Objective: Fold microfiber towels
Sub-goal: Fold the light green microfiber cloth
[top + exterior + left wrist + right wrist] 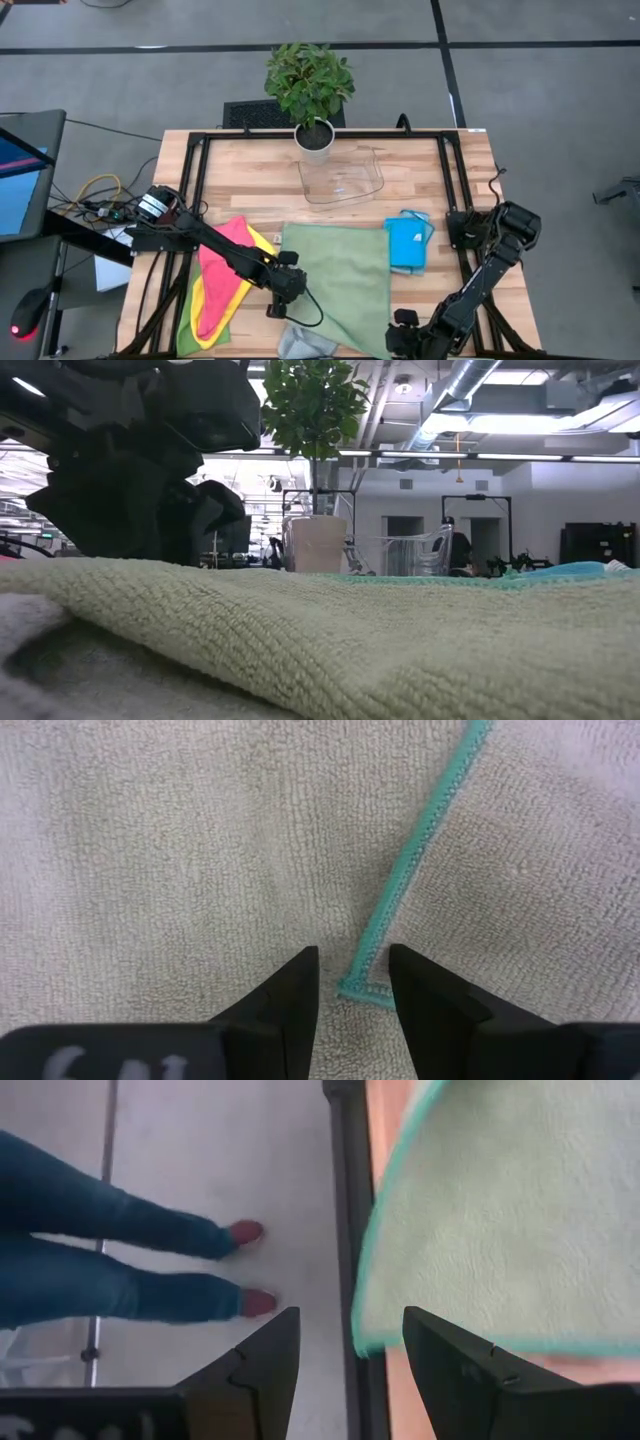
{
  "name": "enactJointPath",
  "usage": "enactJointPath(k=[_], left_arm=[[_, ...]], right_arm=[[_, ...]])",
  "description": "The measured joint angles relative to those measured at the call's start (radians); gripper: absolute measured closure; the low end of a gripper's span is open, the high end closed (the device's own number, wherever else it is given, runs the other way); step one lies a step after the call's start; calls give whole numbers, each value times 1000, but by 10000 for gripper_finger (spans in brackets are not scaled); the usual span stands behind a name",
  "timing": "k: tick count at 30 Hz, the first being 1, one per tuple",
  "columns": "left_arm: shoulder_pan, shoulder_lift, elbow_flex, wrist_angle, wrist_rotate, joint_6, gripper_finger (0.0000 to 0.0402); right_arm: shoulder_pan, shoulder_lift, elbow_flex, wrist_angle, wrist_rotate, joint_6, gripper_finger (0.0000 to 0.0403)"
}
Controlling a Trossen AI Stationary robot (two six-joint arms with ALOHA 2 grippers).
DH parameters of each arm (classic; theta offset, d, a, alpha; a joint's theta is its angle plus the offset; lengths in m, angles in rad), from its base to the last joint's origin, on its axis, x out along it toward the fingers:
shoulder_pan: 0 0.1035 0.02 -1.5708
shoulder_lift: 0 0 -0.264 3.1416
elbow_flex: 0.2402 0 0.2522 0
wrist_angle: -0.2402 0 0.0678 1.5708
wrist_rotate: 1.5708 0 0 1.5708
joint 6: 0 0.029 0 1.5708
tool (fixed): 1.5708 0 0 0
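Towels sit across the near half of the table [250, 160] on my overhead feed: a large pale green towel [340, 270] spread flat in the middle, a pink towel [222, 270] lying over a yellow one [262, 240] to its left, a folded blue towel [408, 243] to its right, and a grey towel [300, 342] bunched at the near edge. From above I see the left gripper [290, 290] down at the green towel's near-left side, but not its fingers. The left wrist view fills that in: the two dark fingers [290, 1000] stand a narrow gap apart over grey cloth with a teal edging [410, 870], the corner of that edging lying between them; I cannot tell whether they are pinching it.

The right gripper [405, 335] is moving at the near-right edge. Its wrist view shows its fingers [265, 1355] spread apart with nothing between them, a green corner beyond and a person's legs [110, 1255] on the floor.

The low view gives green pile up close and the plant's white pot [313, 545].

At the far middle, a clear plastic tray [345, 180] stands beside the potted plant [310, 85]; I see nothing in it.
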Motion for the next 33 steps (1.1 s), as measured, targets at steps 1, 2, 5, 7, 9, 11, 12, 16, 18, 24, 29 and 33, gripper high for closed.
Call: enactJointPath(k=[1, 2, 5, 7, 9, 11, 12, 16, 18, 24, 29, 33], left_arm=[[0, 0, 0, 0, 0, 0, 284], [0, 0, 0, 0, -1, 0, 285], [2, 0, 0, 1, -2, -5, 285], [3, 0, 0, 2, -4, -10, 285], [4, 0, 0, 2, -9, -10, 285], [5, 0, 0, 1, -9, -10, 285], [7, 0, 0, 0, -9, -10, 285], [9, 0, 0, -1, -9, -12, 285], [9, 0, 1, -1, -9, -18, 285], [9, -1, 1, -4, 44, -72, 285], [9, -1, 1, -6, 108, -99, 285], [9, -1, 1, -8, 99, -91, 285]], right_arm=[[-1, 15, 1, 21, 1, -7, 198], [-2, 29, 0, 27, 1, -13, 198], [-1, 72, 16, 21, -37, -5, 198], [-5, 85, 30, -28, -40, 6, 198], [-9, 96, 35, -36, -31, -8, 198], [-12, 103, 36, -36, -29, -21, 198], [-12, 103, 37, -46, -26, -21, 200], [-21, 101, 39, -95, -22, -15, 235], [-21, 100, 39, -101, -25, -34, 271], [-22, 100, 37, -107, -28, -50, 387], [-22, 100, 37, -102, -35, -37, 379], [-22, 100, 37, -102, -34, -41, 392]])
